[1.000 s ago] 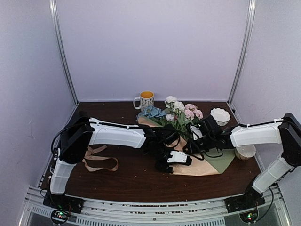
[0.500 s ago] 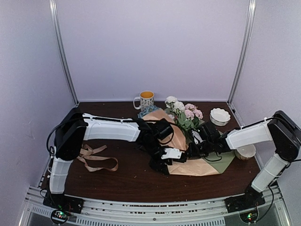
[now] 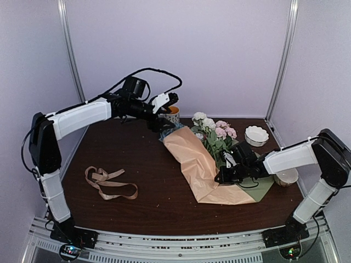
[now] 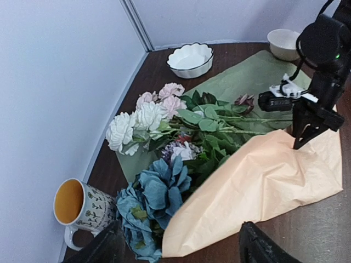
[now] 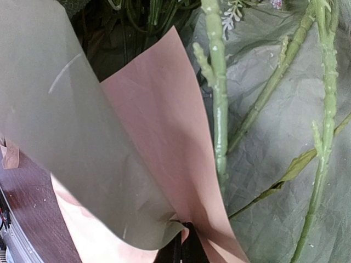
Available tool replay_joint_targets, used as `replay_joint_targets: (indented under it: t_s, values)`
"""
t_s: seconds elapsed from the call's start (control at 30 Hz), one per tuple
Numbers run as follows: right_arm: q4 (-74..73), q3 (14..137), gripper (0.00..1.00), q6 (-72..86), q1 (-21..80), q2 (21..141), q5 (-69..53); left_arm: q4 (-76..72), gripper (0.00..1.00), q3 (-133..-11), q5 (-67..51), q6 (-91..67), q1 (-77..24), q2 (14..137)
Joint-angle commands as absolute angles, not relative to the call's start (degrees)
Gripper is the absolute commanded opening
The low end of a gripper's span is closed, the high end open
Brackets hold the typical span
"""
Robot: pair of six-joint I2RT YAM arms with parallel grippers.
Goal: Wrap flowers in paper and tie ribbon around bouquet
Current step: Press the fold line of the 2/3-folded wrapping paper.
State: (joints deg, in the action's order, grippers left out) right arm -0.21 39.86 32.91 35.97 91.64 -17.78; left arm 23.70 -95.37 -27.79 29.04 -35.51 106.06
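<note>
**Peach fold pinned on the right, left gripper free**

The right gripper (image 3: 221,177) is clamped tight on the peach sheet (image 3: 194,159), tips pressed down at the fold's edge. The stems (image 5: 219,109) run just beside those tips, lying on the green sheet (image 3: 262,186). The peach paper drapes across the lower half of the flowers (image 3: 211,131), and the blooms fan out beyond the right gripper toward the back wall. Up high hangs the left gripper (image 3: 171,100), jaws wide apart and empty. The blue blooms sit below it and the fold's loose edge lies down in front of its fingers.

To do this well, I'd say hold the right pinch low and close to the stems so the fold cannot spring open. The left should drop to the loose peach edge and tuck it under and round. It should roll toward the right gripper rather than drag the bunch.

Now the hazards. A mug (image 3: 171,115) stands right beneath the left gripper, hard against the blue blooms, so a straight drop looks risky. A bowl (image 3: 256,135) sits beyond the right gripper, past the pink roses. A cup (image 3: 286,176) waits just off the green sheet's corner on its outer side. The ribbon (image 3: 109,183) lies well apart from both grippers on the table (image 3: 153,213), untouched; tying is not yet begun.
</note>
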Motion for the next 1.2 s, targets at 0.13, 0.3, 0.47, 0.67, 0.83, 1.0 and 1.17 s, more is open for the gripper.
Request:
replay_joint_targets:
  t_s: [0.13, 0.3, 0.47, 0.67, 0.83, 1.0, 1.17]
  values:
    - [-0.59, 39.55, 0.00, 33.11, 35.86, 90.45, -18.14, 26.68, 0.79, -106.60, -33.30, 39.21, -36.59, 119.01]
    - [-1.38, 39.58, 0.00, 32.94, 35.86, 89.38, -17.91, 25.58, 0.77, -111.38, -34.97, 38.16, -36.72, 124.75]
    - [-1.69, 39.65, 0.00, 32.72, 35.86, 89.25, -18.12, 18.70, 0.37, -112.51, -37.42, 28.91, -36.95, 127.83]
    - [-2.60, 39.05, 0.00, 32.80, 35.90, 87.17, -17.98, 14.18, 0.00, -110.91, -33.21, 22.72, -38.04, 128.68]
    - [-2.84, 37.33, 0.00, 33.74, 36.11, 84.66, -17.16, 12.99, 0.00, -113.87, -24.06, 17.68, -38.81, 131.30]
    - [-4.02, 36.06, 0.00, 34.14, 36.42, 82.84, -16.96, 16.80, 0.00, -117.91, -13.02, 17.90, -39.46, 135.68]
    - [-6.36, 34.84, 0.00, 34.48, 37.75, 79.50, -16.49, 18.35, 0.00, -119.99, -8.60, 19.53, -39.61, 136.77]
